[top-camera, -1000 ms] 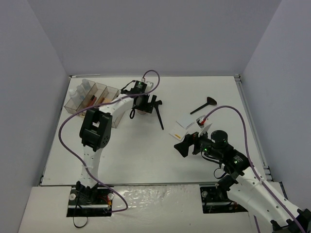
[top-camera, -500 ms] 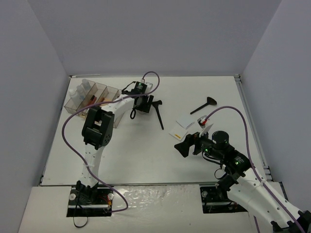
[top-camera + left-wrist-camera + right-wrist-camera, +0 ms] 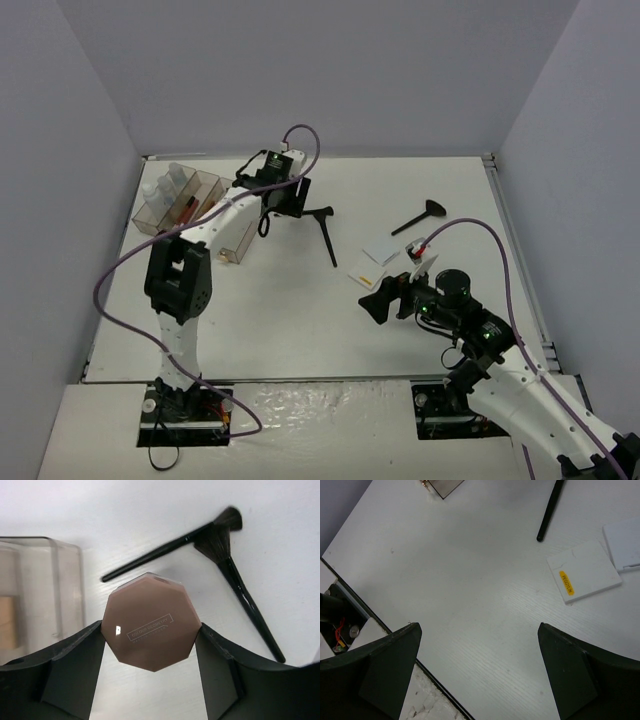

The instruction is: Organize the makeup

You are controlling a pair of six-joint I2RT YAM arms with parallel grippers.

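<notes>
L gripper: clamped on pink-brown faceted glossy compact, held just right of clear plastic organizer tray. Two black long-handled brushes on white table beyond compact, heads overlapping. White square pad w/ yellow label further right. R gripper: jaws wide apart, nothing between, over table.

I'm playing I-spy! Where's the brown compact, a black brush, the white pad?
brown compact (image 3: pixel 151 628), left wrist view, lid middle.
black brush (image 3: pixel 245 600), left wrist view, handle.
white pad (image 3: pixel 587 567), right wrist view, flat top.
</notes>
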